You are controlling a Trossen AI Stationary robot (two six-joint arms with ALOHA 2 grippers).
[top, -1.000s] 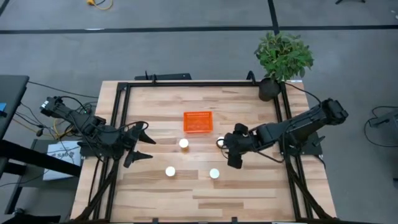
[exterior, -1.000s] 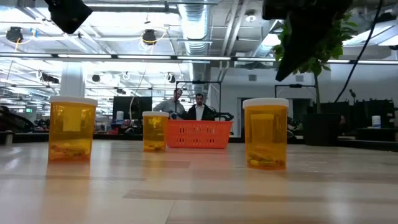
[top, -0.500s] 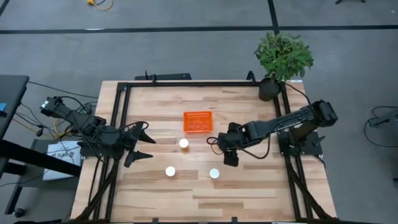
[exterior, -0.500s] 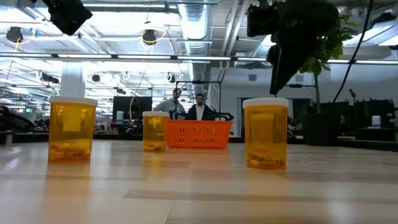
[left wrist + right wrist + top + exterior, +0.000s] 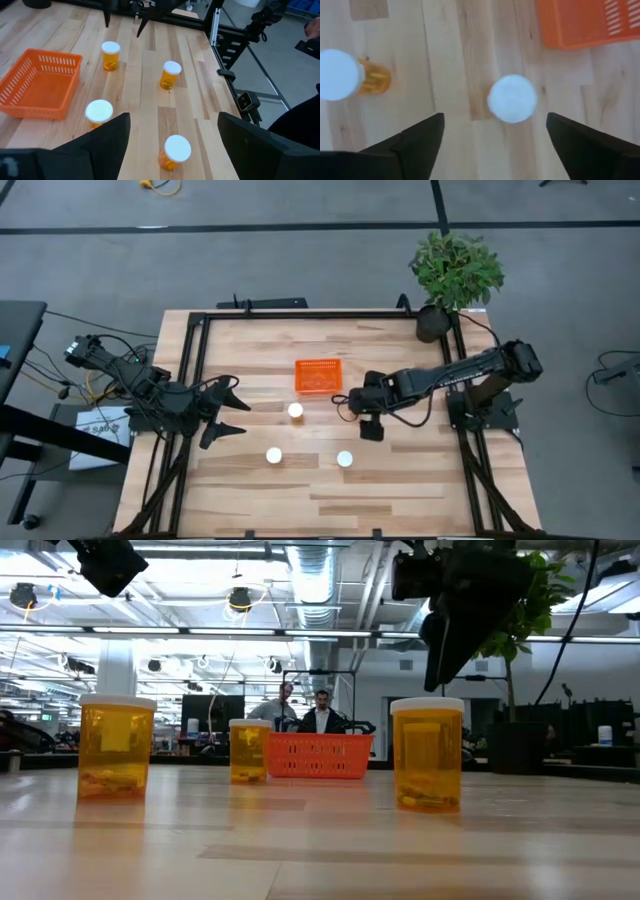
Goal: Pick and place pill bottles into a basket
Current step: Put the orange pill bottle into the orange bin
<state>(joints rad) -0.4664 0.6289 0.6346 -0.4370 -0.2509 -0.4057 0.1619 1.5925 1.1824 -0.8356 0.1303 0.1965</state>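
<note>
Fingers of right gripper [image 5: 352, 406] apart, moved nearer basket [image 5: 318, 376], now nearing pill bottle [image 5: 512, 98] beside it; grasp next; left gripper [image 5: 228, 409] apart, idle

A potted green plant [image 5: 455, 272] is seen at the far right corner of the wooden tabletop [image 5: 250, 495]; two people [image 5: 305, 712] are seen beyond.

The basket [image 5: 318, 376] sits mid-counter [image 5: 400, 490]. Three pill bottles [image 5: 295, 411] lie toward six o'clock of it. The right hand [image 5: 357, 402] hovers at its four o'clock; the left hand [image 5: 236, 410] waits at nine o'clock.
</note>
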